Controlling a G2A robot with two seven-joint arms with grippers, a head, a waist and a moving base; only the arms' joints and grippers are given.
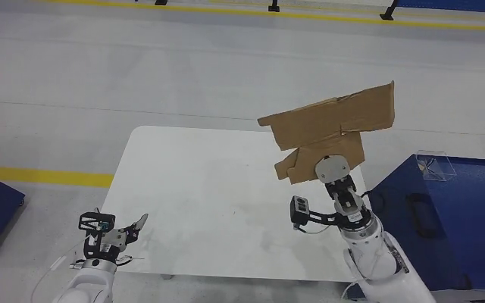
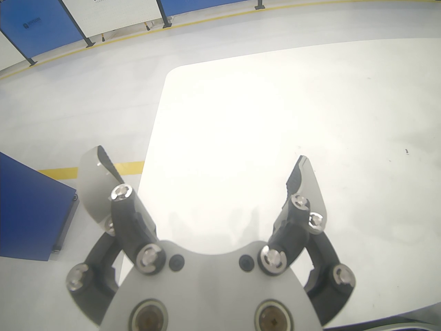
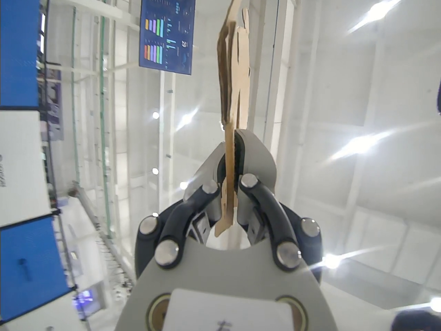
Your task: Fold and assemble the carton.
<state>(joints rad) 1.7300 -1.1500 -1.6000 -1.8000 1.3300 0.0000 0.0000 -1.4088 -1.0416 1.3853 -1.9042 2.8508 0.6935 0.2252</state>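
Note:
A flat brown carton (image 1: 333, 129) is held up in the air above the right side of the white table (image 1: 220, 204), still unfolded, its flaps spread wide. My right gripper (image 1: 333, 168) is shut on its lower edge. In the right wrist view the carton (image 3: 234, 70) stands edge-on between the closed fingers of the right gripper (image 3: 231, 142), pointing up toward the ceiling. My left gripper (image 1: 125, 227) hovers at the table's near left corner; in its wrist view the left gripper (image 2: 203, 160) is open with nothing between its fingers.
A dark blue cabinet (image 1: 424, 220) stands right of the table with a clear plastic box (image 1: 436, 163) on it. Another blue box (image 2: 31, 208) sits on the floor off the table's left edge. Yellow floor lines (image 1: 53, 177) run left of the table.

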